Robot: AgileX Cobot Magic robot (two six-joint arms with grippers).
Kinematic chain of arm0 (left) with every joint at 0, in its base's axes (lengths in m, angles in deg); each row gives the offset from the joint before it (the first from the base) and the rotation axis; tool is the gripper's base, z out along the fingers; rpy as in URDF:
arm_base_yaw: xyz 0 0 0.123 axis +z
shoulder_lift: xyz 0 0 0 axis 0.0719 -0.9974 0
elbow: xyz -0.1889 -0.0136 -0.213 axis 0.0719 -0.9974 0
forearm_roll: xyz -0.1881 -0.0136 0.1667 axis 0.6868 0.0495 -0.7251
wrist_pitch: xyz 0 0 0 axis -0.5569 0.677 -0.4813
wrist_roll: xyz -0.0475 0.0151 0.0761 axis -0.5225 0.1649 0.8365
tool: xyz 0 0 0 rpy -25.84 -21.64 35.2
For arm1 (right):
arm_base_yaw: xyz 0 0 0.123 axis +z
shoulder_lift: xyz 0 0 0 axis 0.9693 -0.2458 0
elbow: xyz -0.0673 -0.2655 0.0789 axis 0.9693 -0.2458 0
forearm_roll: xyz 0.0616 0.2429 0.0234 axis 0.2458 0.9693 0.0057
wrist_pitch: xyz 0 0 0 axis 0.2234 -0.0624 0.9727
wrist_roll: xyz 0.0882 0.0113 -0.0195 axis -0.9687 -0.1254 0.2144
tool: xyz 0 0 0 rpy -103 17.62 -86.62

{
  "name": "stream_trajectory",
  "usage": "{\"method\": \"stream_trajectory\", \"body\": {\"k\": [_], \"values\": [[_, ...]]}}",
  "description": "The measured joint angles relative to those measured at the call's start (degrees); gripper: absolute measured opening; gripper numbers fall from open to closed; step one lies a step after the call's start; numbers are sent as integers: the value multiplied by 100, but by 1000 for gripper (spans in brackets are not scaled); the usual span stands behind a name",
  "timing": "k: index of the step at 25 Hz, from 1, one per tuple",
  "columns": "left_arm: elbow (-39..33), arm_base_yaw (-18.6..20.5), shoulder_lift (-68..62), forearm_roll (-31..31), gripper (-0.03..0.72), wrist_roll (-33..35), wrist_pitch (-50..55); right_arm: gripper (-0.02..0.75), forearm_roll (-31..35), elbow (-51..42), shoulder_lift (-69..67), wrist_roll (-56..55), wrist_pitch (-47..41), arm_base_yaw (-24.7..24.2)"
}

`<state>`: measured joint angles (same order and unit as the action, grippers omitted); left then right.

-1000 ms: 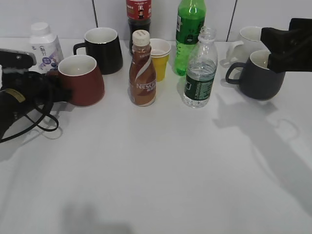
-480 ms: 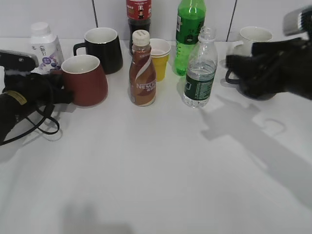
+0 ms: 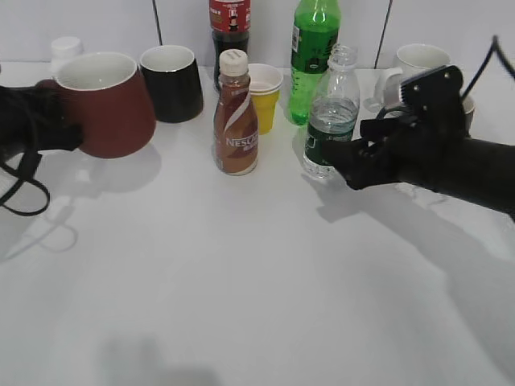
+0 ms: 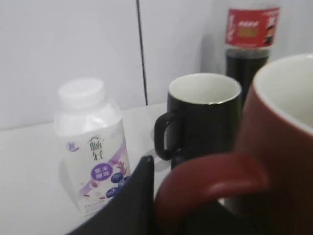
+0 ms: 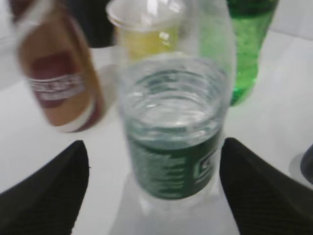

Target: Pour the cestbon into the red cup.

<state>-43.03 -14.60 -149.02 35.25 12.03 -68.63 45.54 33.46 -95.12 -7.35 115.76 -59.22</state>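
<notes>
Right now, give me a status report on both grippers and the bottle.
Left gripper shut on red cup, lifted. Right gripper open, straddling cestbon, uncapped, on table. Nescafe bottle stands between.

Cestbon framed between my open gripper fingers

I see the cestbon (image 5: 172, 132) upright on the bench (image 5: 274, 98), one dark finger (image 5: 44, 196) on each side, brown bottle (image 5: 56, 73) left.

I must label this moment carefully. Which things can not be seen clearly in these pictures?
- Left tool: only one fingertip shows in front of the red cup outside; wrist view shows one finger by the handle.
- Water bottle: cap end cut off by the top edge, right wrist view; label blurred.
- Grey mug: mostly hidden behind the right arm.
</notes>
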Motion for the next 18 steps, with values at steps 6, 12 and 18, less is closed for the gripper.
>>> {"method": "stream_trajectory", "body": {"k": [6, 12, 18], "values": [[-67, 0, 886, -753, 67, 0, 1008, 627, 103, 626, -699, 54, 5, 0], [-67, -124, 1307, -1040, 67, -305, 1613, 603, 70, 1206, -1087, 59, 10, 7], [-67, -927, 1335, -1148, 67, -393, 1941, 485, -127, 1494, -1312, 55, -2, 7]]}}
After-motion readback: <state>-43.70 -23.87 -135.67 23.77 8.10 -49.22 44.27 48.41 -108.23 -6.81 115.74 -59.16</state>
